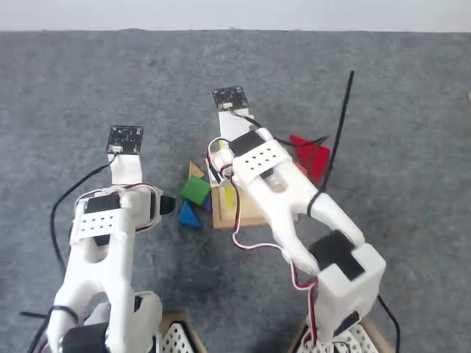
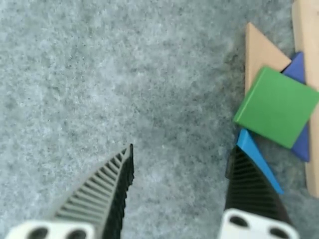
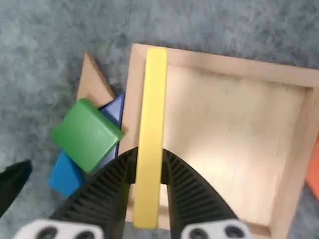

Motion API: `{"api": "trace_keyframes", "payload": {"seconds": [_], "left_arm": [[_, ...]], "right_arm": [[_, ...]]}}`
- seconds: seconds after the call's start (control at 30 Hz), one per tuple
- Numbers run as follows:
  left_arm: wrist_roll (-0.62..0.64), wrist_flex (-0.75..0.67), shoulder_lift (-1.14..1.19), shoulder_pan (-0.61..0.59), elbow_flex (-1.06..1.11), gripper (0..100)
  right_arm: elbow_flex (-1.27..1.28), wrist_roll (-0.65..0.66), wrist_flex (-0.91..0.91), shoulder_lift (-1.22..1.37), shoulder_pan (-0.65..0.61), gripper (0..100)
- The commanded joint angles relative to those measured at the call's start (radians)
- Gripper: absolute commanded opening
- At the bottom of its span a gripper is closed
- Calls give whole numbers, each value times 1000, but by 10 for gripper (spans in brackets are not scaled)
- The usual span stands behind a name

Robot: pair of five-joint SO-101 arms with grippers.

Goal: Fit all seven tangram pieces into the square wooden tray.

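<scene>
Both angled down | right end effector pinches yellow piece at tray rim; left end effector spread

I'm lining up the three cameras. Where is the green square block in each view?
High view: the green square sits just left of the tray.
Left wrist view: the green square lies over a tan triangle, beside the tray rim.
Right wrist view: the green square sits outside the tray rim.
Shared landmark: the light blue triangle at its edge.

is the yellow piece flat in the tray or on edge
On edge: the right pincer clamps the yellow piece, narrow face up, over the rim of the tray.
</scene>
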Motion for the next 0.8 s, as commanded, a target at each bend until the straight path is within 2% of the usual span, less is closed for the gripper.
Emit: {"api": "trace_keyframes", "payload": {"seconds": [0.0,0.4,0.63,0.77], "left_arm": [[8,-23,-32,3,-7,294],[8,-23,-32,3,-7,294],[8,-23,-32,3,-7,294],[8,-23,-32,3,-7,294]], "right_arm": [[-41,-14,-31,16,-31,7],[-38,-6,-47,31,-62,23],[-34,-12,-36,33,-64,273],[-34,-8,-33,33,-54,296]]}}
